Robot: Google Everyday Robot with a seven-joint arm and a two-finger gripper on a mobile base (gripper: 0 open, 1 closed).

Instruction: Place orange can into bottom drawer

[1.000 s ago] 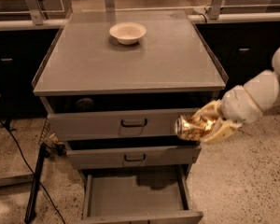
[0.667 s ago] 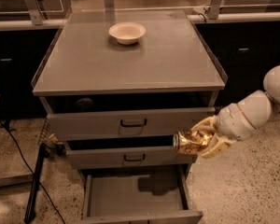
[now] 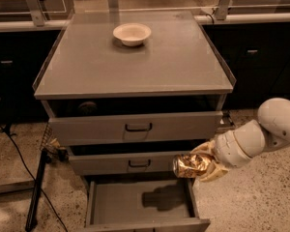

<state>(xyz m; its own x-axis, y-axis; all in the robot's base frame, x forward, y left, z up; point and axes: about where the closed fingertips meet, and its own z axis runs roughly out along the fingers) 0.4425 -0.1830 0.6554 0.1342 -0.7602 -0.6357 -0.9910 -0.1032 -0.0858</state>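
My gripper [image 3: 201, 165] is shut on the orange can [image 3: 189, 165], a shiny orange-gold can held on its side with its round end facing left. It hangs at the right of the cabinet, in front of the middle drawer front and above the right side of the open bottom drawer [image 3: 140, 202], a shallow grey tray with a bare floor. The can's shadow falls on the drawer floor. My white arm [image 3: 261, 134] comes in from the right.
A white bowl [image 3: 132, 33] sits at the back of the cabinet top [image 3: 135, 66]. Two grey drawer fronts with black loop handles, upper [image 3: 137, 127] and middle [image 3: 137, 164], are slightly pulled out. A black stand leg [image 3: 36, 192] and cables lie on the floor to the left.
My gripper with the can has moved down and slightly left, from beside the upper drawer front to the level of the middle one, closer to the open bottom drawer.
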